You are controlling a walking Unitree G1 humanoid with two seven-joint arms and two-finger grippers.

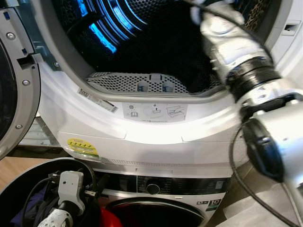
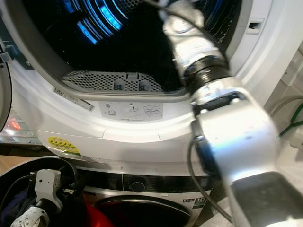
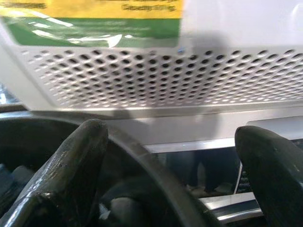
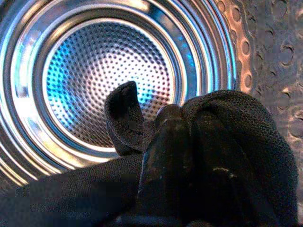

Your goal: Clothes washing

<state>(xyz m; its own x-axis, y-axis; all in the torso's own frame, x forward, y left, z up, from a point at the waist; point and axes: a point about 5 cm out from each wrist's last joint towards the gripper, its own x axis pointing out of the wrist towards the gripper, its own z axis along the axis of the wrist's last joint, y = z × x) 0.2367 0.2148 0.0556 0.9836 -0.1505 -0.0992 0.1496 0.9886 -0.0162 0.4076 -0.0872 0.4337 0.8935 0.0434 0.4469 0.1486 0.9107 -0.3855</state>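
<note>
1. Jaws of the right gripper (image 4: 175,175) are closed on a dark cloth (image 4: 227,142), seen in the right wrist view bunched around the black fingers (image 4: 161,175).
2. That cloth is held up inside the dryer drum (image 4: 109,80), a shiny perforated steel cylinder lit with a blue glow at its back wall.
3. From the head views, the right arm (image 1: 236,52) reaches up and forward through the round opening of the upper machine (image 1: 156,127), a white dryer stacked on top of a washing machine (image 1: 156,189).
4. Jaws of the left gripper (image 3: 170,170) stand wide apart, and nothing lies between the two black fingers (image 3: 71,165).
5. The left gripper sits low, at the bottom left corner of the head views, over a black laundry basket (image 1: 28,175) that holds dark clothes (image 1: 28,208).
6. Just beyond the left gripper, its wrist view shows the perforated grille (image 3: 156,71) along the dryer's bottom edge and a yellow and green sticker (image 3: 94,19) above it.
7. The dryer door (image 1: 14,80) hangs open at the left edge of the left eye view.
8. A lint filter (image 1: 137,82) sits at the lower lip of the drum opening, with a printed instruction label (image 1: 154,112) just below it.
</note>
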